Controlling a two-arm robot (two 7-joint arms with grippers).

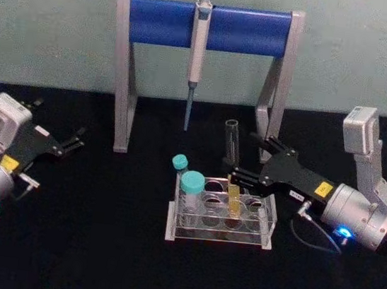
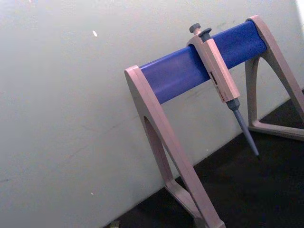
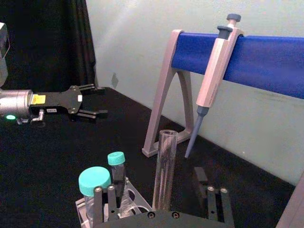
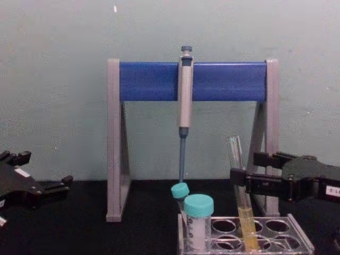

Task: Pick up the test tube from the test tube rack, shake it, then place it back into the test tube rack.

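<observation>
My left gripper rests at the left side of the black table, well apart from the rack. Its jaws are apart and there is nothing between them.

Further right, at the back of the table near the wall, stands the pipette stand with grey legs and a blue bar. A grey pipette hangs from the middle of the bar, tip down.

In front of the stand is the test tube rack, clear plastic, with round holes in its top plate. At its left end stand two capped tubes: a wide teal-capped tube nearer to me and a thin teal-capped tube just behind it.

The test tube stands in a hole near the middle of the rack; I cannot tell which row. It has no cap and rises high above the top plate, leaning a little. The yellow-orange liquid fills its lower part, down inside the rack.

My right gripper reaches in from the right side, above the rack, at the height of the bare glass. Its jaws are apart, one finger on each side of the test tube. In the right wrist view there is a gap between the glass and each finger, so the tube is not clamped.
</observation>
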